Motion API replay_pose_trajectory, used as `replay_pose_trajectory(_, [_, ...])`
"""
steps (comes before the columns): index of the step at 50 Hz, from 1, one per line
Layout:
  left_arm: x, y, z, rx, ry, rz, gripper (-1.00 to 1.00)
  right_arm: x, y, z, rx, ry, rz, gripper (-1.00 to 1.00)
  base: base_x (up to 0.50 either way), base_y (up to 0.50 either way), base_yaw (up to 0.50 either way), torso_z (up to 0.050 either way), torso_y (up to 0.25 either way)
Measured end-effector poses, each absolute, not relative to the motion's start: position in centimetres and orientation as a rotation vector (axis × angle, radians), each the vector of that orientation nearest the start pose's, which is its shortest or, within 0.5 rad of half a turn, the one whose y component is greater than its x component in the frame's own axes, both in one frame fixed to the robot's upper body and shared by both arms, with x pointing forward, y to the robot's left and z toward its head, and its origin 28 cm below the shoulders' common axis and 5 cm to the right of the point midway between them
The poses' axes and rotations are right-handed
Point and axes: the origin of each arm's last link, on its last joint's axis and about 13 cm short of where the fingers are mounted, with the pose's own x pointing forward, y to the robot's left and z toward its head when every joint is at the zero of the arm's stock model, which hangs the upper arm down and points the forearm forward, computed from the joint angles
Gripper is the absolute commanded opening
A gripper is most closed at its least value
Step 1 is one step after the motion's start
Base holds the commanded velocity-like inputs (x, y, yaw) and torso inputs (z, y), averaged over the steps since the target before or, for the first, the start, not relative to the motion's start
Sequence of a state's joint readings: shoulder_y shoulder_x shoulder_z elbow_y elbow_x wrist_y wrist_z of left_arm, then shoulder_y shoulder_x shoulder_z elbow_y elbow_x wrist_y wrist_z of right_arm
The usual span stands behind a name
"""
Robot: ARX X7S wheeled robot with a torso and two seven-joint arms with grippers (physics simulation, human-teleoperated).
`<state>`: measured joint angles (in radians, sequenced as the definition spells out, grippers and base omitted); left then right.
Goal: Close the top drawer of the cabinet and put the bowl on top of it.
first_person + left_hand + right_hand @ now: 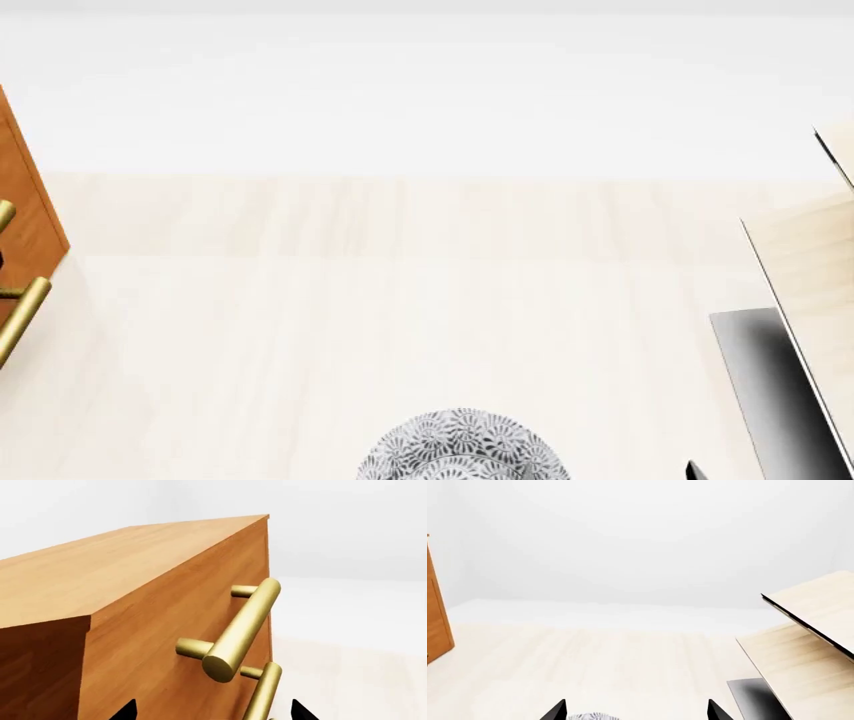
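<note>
The orange-brown cabinet (100,570) fills the left wrist view. Its top drawer (173,615) shows its front and brass bar handle (240,630), and a second handle (263,690) sits just below. My left gripper (213,715) is open, its two black tips close in front of the drawer fronts with nothing between them. I cannot tell whether the top drawer stands out from the body. The patterned bowl (461,452) sits on the floor at the head view's near edge. My right gripper (635,714) is open just above the bowl's rim (590,716).
The cabinet's corner (27,200) stands at the far left of the head view. A pale light-wood shelf unit (801,260) with a dark base (767,390) stands at the right. Pale wooden floor (400,300) lies between them.
</note>
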<state>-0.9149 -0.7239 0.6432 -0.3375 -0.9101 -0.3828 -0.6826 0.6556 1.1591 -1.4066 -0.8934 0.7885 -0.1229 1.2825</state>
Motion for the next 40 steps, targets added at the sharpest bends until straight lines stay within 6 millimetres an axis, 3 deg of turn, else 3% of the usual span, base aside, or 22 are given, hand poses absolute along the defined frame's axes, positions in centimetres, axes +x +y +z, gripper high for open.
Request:
replay_pose_trajectory(25, [33.2, 32.9, 17.3, 0.073, 0.121, 0.475, 1.00, 11.7, -10.9, 14.9, -0.023, -0.014, 0.050, 1.00, 0.00, 0.00, 0.00, 0.000, 0.000])
replay_pose_trajectory(40, [31.3, 31.0, 18.7, 0.044, 0.083, 0.352, 1.00, 11.8, -10.8, 14.8, -0.021, -0.013, 0.051, 1.00, 0.00, 0.00, 0.00, 0.000, 0.000])
